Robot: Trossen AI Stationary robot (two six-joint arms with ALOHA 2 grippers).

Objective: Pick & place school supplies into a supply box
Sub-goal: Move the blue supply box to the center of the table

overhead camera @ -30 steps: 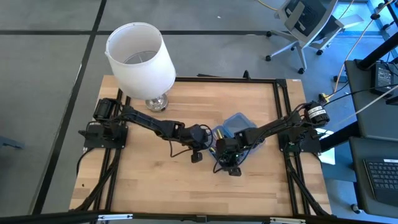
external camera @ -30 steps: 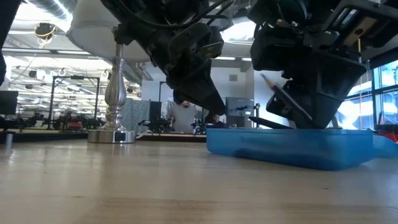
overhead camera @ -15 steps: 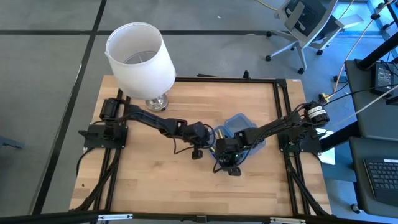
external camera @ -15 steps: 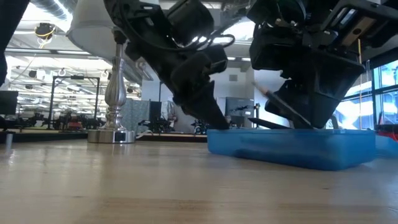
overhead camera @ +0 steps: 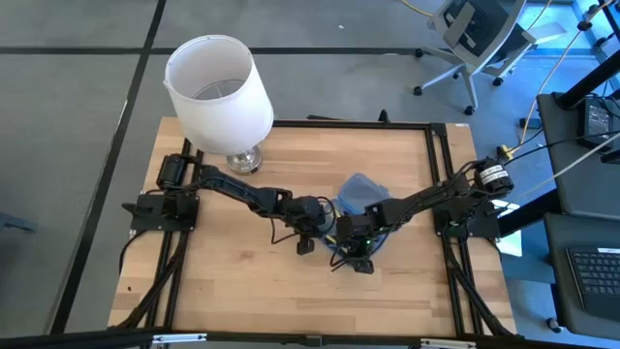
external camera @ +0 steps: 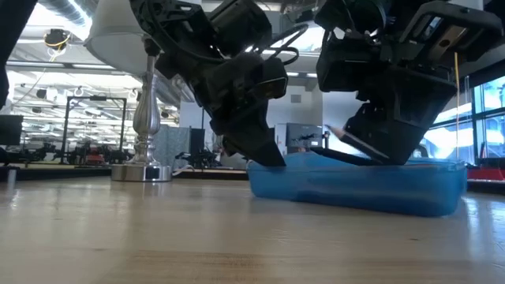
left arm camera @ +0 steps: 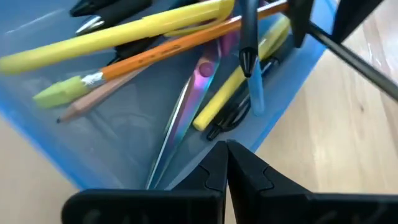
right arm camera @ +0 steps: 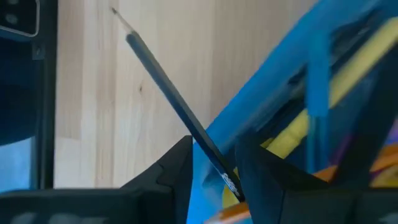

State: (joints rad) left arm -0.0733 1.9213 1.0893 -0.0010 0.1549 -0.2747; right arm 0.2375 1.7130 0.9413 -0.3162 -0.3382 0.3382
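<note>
Translucent blue supply box (left arm camera: 37, 118), yellow pens (left arm camera: 124, 31), orange pencil (left arm camera: 168, 50)

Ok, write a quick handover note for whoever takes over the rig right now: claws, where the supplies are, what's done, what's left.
Left claw: shut, empty, tips pressed at the rim of the blue supply box.
Right claw: part open, a dark pencil between its fingers, slanting over the box's edge, its point out over the table.
Done: yellow pens, an orange pencil, a tan pencil and the purple-handled scissors lie in the box.
Left: drop the dark pencil in. No other supplies show loose on the table. Whether the box must be closed, I cannot tell.
</note>
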